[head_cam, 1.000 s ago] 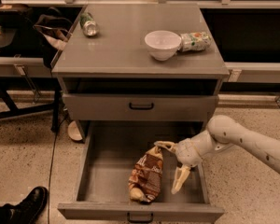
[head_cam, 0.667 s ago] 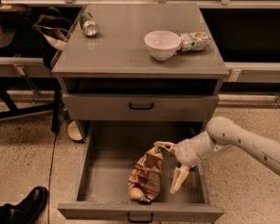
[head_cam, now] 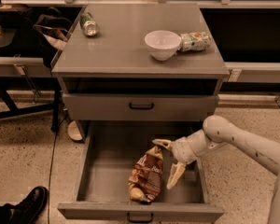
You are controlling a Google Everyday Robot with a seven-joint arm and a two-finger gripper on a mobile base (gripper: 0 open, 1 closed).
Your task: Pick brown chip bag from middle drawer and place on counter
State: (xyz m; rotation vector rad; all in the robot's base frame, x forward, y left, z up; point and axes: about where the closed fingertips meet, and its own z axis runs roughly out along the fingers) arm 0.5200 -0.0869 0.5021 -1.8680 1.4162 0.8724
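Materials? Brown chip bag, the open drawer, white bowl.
brown chip bag: likely plastic film, glossy; crinkled, with highlights.
middle drawer: looks like painted sheet metal, matte grey; thin flat walls.
white bowl: ceramic or plastic, smooth; can't tell which.
pincer: open, inside the drawer beside the bag.

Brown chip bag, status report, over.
Tool open, low in middle drawer, at brown chip bag right edge. Bag lying on drawer floor, not gripped. Nothing on top of it.

You're in a lab-like workroom: speckled hard floor (head_cam: pixel 28 162), grey metal cabinet (head_cam: pixel 140 107); hand (head_cam: pixel 168 160) spread inside the middle drawer (head_cam: pixel 107 171).
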